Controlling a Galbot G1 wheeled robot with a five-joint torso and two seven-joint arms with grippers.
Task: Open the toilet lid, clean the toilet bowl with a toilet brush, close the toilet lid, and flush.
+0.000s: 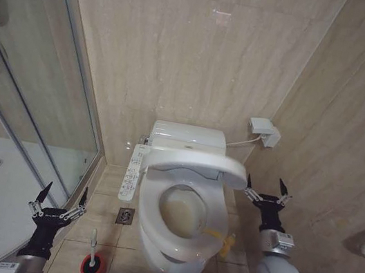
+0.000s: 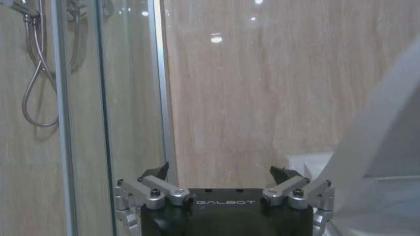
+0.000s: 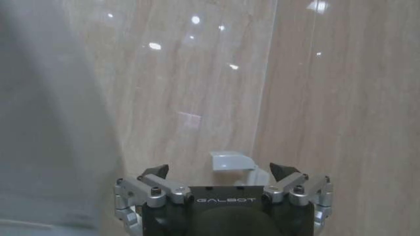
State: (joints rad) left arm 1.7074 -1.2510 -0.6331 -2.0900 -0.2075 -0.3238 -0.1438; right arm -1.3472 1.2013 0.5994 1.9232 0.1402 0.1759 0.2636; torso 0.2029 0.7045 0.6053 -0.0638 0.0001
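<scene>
Toilet lid raised, at centre of the head view, its front edge hanging over the rear of the seat ring; a yellow loop trails at the seat's right side. Toilet bowl exposed below, brownish stain inside. Toilet brush stands upright in its red holder on the floor, lower left of the frame, between the left claw and the bowl's front edge.

Left claw wide open, holding nothing, lower left, close beside the glass shower door; narrow floor strip between door frame and bowl. Right claw also wide open and empty, right of the lid, in the gap between toilet and right-hand wall; the white wall box sits above it.

Writing: "GALBOT" legible on the left claw body in the left wrist view and on the right claw body in the right wrist view. Control panel markings along the seat's left side too small to read.
</scene>
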